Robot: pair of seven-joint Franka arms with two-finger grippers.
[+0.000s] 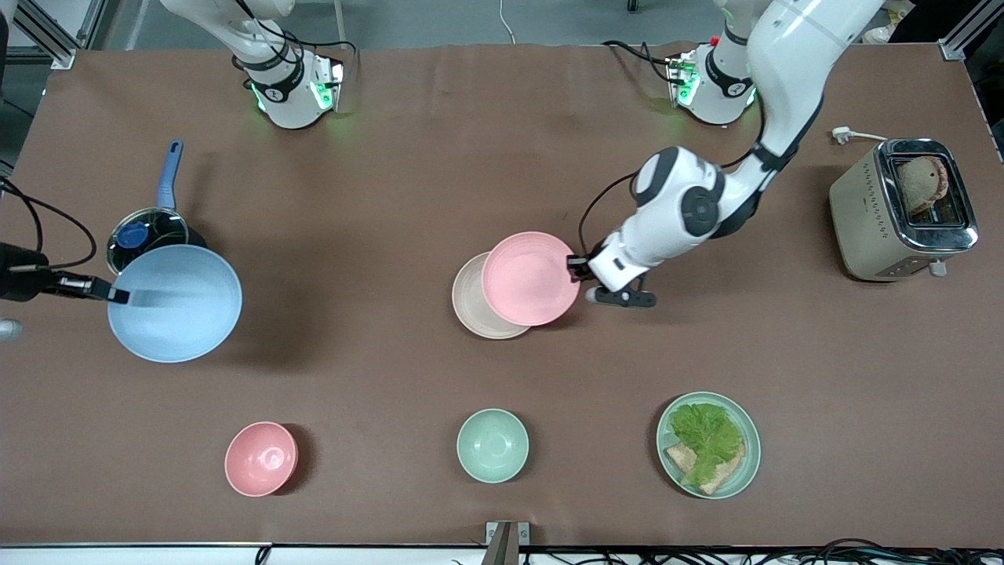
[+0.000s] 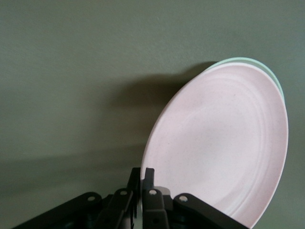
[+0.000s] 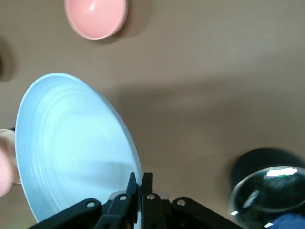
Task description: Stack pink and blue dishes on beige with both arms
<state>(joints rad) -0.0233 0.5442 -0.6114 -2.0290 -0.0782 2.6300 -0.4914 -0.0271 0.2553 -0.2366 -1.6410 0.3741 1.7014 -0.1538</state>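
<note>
The pastel pink plate (image 1: 527, 278) is gripped at its rim by my left gripper (image 1: 576, 268), which is shut on it. It overlaps most of the cream-beige plate (image 1: 469, 304) at the table's middle, shifted toward the left arm's end. The left wrist view shows the pink plate (image 2: 224, 148) tilted in the left gripper (image 2: 143, 174), with the beige plate's rim (image 2: 269, 71) peeking out under it. My right gripper (image 1: 118, 295) is shut on the rim of the pale blue plate (image 1: 174, 302), held over the table at the right arm's end. The right wrist view shows that blue plate (image 3: 71, 148) in the right gripper (image 3: 141, 179).
A pot with a glass lid and blue handle (image 1: 147, 231) sits partly under the blue plate. A pink bowl (image 1: 261, 458), a mint-green bowl (image 1: 492, 445) and a mint-green plate with lettuce and bread (image 1: 745, 463) line the near edge. A toaster (image 1: 863, 212) stands at the left arm's end.
</note>
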